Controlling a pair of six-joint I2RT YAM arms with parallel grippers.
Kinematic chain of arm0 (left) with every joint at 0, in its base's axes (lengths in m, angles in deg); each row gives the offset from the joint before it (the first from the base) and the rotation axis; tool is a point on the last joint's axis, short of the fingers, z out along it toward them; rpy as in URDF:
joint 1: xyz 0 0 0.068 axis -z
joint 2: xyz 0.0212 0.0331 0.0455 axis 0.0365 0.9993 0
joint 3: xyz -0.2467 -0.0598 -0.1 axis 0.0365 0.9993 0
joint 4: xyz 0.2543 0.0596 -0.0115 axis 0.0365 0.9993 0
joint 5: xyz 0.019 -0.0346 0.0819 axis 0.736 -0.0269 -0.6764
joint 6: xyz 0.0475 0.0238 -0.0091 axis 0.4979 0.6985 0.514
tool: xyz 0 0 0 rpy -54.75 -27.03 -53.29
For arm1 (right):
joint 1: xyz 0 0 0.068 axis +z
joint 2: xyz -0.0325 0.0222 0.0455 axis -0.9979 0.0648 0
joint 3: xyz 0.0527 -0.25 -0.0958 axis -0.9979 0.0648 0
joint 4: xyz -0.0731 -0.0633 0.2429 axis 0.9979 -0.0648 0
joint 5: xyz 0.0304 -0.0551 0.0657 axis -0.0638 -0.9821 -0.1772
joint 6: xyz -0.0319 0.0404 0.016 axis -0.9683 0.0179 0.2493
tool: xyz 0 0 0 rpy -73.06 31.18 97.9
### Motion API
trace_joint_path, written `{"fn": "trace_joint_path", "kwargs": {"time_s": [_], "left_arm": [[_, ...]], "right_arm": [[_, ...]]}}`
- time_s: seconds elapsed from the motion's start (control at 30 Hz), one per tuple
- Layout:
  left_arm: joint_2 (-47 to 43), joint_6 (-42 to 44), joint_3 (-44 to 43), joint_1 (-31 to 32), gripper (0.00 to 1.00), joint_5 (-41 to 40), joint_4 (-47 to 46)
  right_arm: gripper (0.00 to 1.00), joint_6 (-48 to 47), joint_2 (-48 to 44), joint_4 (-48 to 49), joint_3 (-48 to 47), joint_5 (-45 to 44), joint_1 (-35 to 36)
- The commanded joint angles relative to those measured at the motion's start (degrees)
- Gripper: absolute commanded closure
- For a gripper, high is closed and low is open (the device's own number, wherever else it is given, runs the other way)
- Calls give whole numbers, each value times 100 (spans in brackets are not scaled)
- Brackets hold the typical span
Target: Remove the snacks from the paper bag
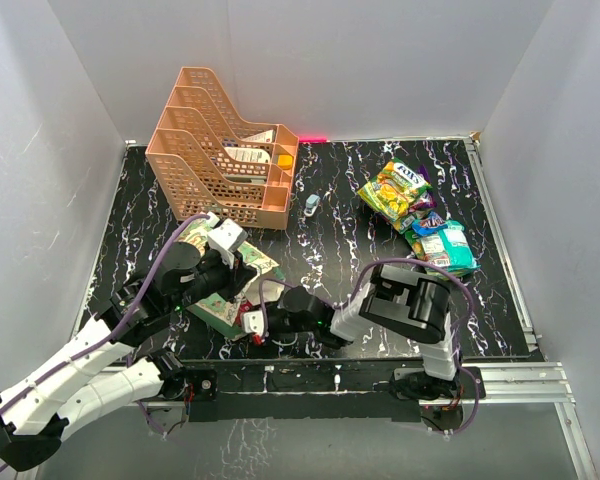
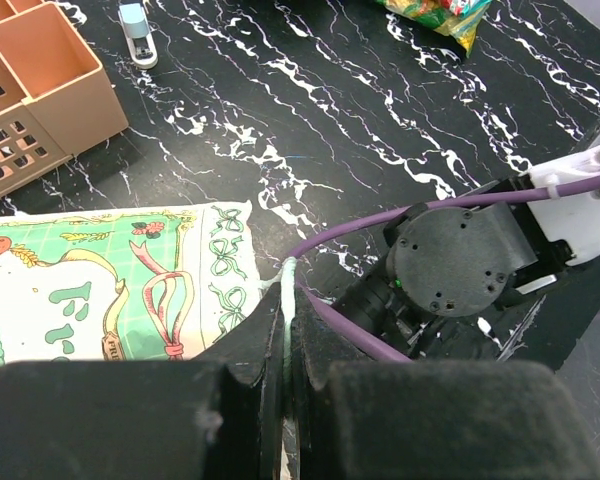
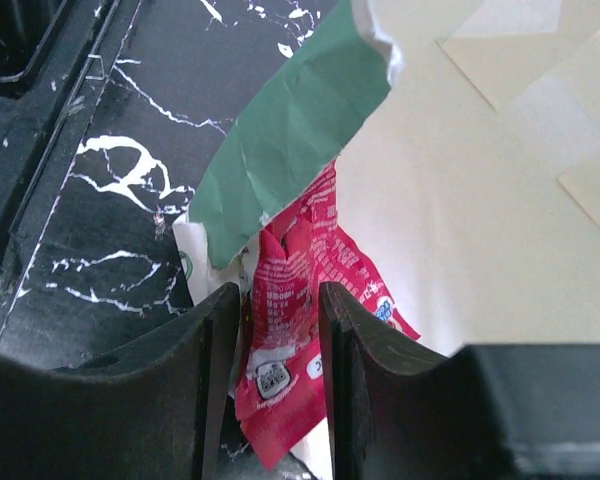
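You are reaching to draw another packet out of the paper bag [image 1: 242, 272].

Your right gripper [image 3: 280, 335] is reaching leftward and low into the bag's mouth, its part-open jaws straddling a red-pink packet [image 3: 292, 280] that is lying just inside the cream lining, under a folded green flap. Your left gripper [image 2: 288, 300] is pinching the bag's mint-green rim tight, anchoring it at near left. Other snacks [image 1: 420, 215] are lying piled at far right. Next, by my judgement, you are needing a grip on the packet, a steady draw back, clear of the flap, then a carry to that pile.
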Motion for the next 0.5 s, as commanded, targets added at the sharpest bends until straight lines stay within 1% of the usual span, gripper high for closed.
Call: {"fn": "trace_joint_path", "kwargs": {"time_s": [0.0, 0.07, 0.13, 0.2, 0.27, 0.33, 0.4, 0.47], "left_arm": [[-59, -60, -273, 33, 100, 159, -100], [-47, -67, -289, 23, 100, 187, -94], [-45, -80, -315, 29, 100, 195, -77], [-54, -93, -360, 30, 100, 190, -49], [-67, -158, -458, 31, 100, 39, 6], [-79, -278, -592, 28, 100, -303, 71], [-74, -462, -790, 29, 100, -876, 164], [-29, -649, -986, 33, 100, -1409, 218]], "right_arm": [[59, 215, 255, 676, -336, 72, -5], [59, 304, 398, 776, -420, -16, -22], [61, 405, 485, 830, -491, -143, -45], [69, 596, 472, 1010, -467, -418, -54], [74, 795, 306, 1233, -331, -787, -68], [78, 965, -91, 1175, -103, -1066, -98], [81, 1209, -645, 901, 151, -1214, -132], [85, 1533, -1331, 343, 357, -1190, -179]]}}
